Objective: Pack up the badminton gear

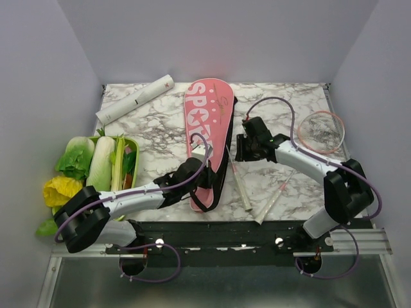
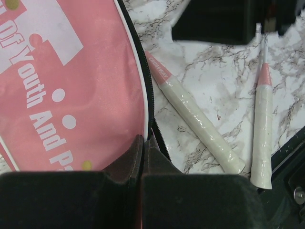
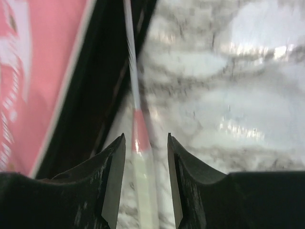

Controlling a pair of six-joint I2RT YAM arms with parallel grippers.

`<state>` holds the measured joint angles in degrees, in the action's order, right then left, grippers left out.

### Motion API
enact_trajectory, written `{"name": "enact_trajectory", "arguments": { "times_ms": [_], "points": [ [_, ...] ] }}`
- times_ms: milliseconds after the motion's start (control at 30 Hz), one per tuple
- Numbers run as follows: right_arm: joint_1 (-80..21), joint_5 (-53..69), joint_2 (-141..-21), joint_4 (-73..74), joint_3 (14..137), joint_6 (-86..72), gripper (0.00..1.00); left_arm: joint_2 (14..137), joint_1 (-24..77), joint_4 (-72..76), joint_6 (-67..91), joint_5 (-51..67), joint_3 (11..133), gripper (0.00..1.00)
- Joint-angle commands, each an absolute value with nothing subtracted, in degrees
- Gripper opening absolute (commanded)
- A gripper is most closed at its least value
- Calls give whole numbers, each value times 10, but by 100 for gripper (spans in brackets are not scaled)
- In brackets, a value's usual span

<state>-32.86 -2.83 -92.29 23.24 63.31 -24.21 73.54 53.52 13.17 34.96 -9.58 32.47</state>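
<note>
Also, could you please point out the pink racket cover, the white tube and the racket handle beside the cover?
pink racket cover [image 1: 207, 122]: top external view, its pink face.
white tube [image 1: 135, 99]: top external view, mid-length.
racket handle [image 2: 195, 114]: left wrist view, pale grip wrap.

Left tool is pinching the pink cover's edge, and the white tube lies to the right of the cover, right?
No. The left tool does pinch the pink cover at its edge, but the white tube lies to its left, as the top external view shows.
</note>
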Motion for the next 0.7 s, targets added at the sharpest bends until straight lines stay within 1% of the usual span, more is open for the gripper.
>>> {"name": "enact_trajectory", "arguments": {
  "times_ms": [0,100,267,667],
  "points": [
    [-337,13,-882,288,554,-227,50,743,529,148,344,-89,345,0],
    [-344,24,-857,301,513,-228,51,745,529,152,345,-89,344,0],
    [-352,68,-810,272,446,-247,52,751,528,163,345,-91,335,0],
    [-387,76,-779,250,403,-286,52,769,529,188,359,-78,315,0]
  ]
}}
